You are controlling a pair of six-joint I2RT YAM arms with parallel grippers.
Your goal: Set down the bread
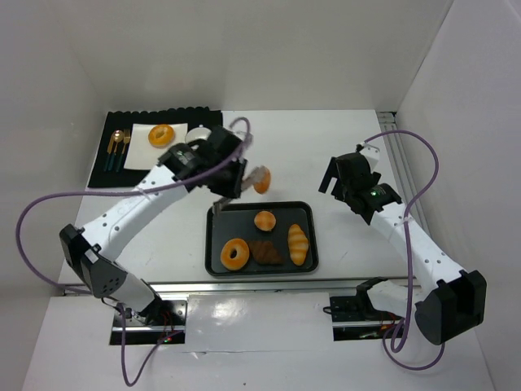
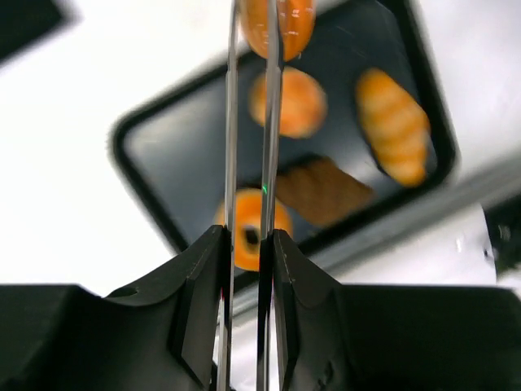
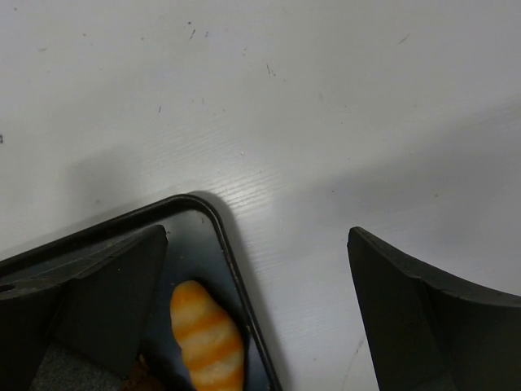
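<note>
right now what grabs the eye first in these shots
The left gripper clamps metal tongs that pinch an orange bread in the air by the far edge of the black tray. A doughnut, round bun, brown pastry and striped roll lie on it. The right gripper hangs open nearby.

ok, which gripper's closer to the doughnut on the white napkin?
Left. The left gripper sits just right of the doughnut; right gripper is far right, past the tray.

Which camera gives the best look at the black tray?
The top camera: the whole tray shows, all four corners. The left wrist view shows most of it, blurred and crossed by the tongs; the right wrist view catches only one corner.
</note>
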